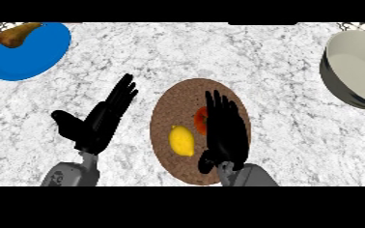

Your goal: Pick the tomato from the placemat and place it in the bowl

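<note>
Head view was filled by a white marble countertop (278, 125), on which the round red tomato (200, 121) was seen upon a round brown placemat (175, 101) near the lower edge, partly hidden by the black right hand (227, 135), its fingers held straight.

Left hand (96, 123) and right hand (227, 133) are both outstretched.
</note>
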